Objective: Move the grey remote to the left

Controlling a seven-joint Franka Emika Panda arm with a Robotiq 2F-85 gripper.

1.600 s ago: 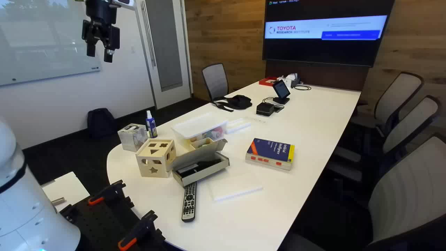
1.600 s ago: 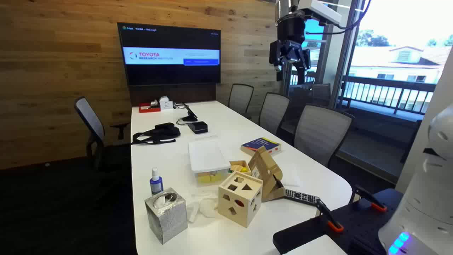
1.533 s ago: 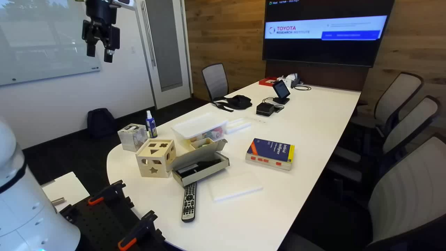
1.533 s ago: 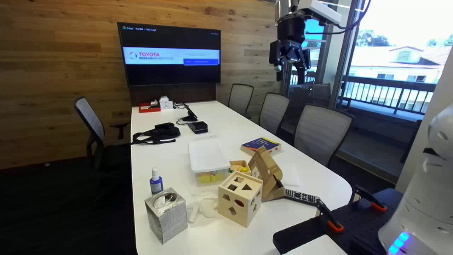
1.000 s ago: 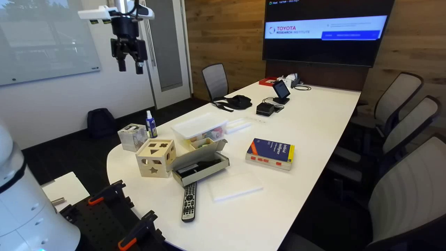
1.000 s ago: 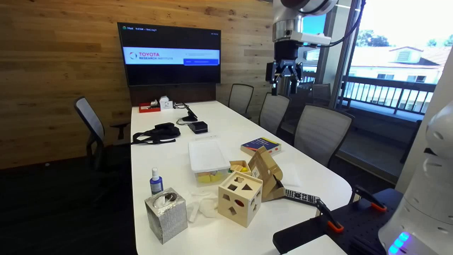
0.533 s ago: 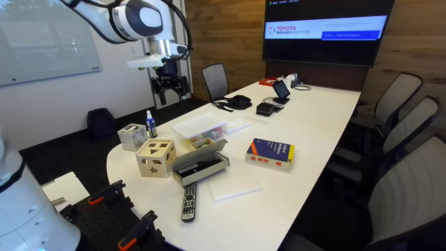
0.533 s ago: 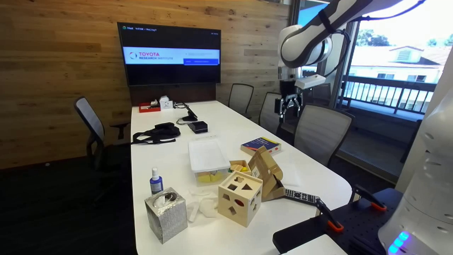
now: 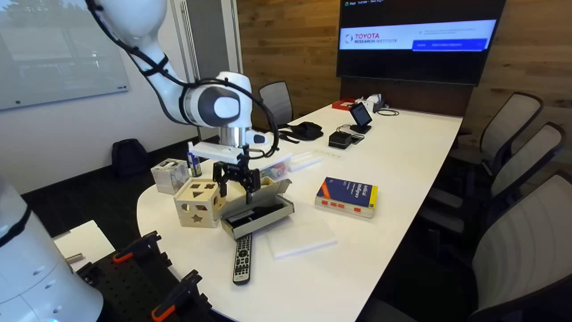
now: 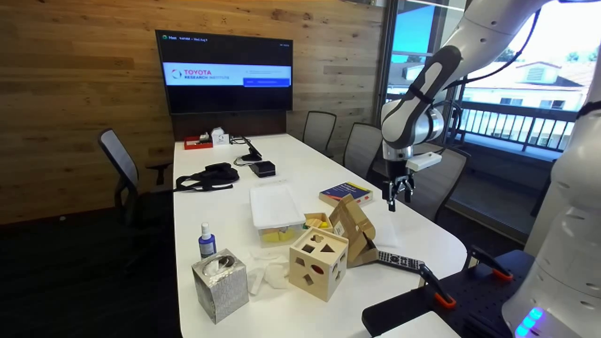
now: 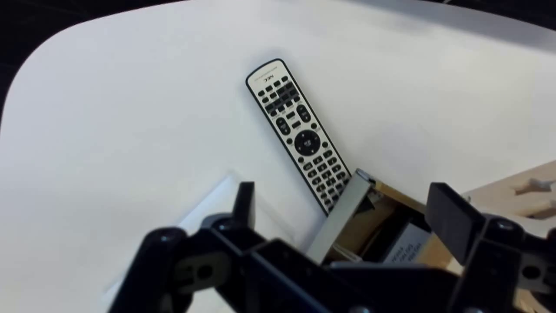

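The grey remote (image 9: 242,261) with black buttons lies flat on the white table in both exterior views (image 10: 400,261). The wrist view shows it above the middle (image 11: 304,134). One end meets the open cardboard box (image 9: 268,220); I cannot tell whether that end lies under the box. The box also shows in the wrist view (image 11: 341,217), with dark contents. My gripper (image 9: 236,195) is open and empty, pointing down above the table near the box, apart from the remote. It also shows in an exterior view (image 10: 400,199), and its spread fingers (image 11: 347,208) frame the box.
A wooden shape cube (image 9: 199,205) stands beside the box. A flat white slab (image 9: 301,239) and a thick blue book (image 9: 346,197) lie on the other side. A tissue box (image 10: 220,286), spray bottle (image 10: 207,241) and lidded plastic bin (image 10: 277,206) are further along. Clamps (image 9: 178,295) edge the robot's mount.
My gripper has come down from high above and swung in over the table to near the box, staying open. The remote and other objects have not moved.
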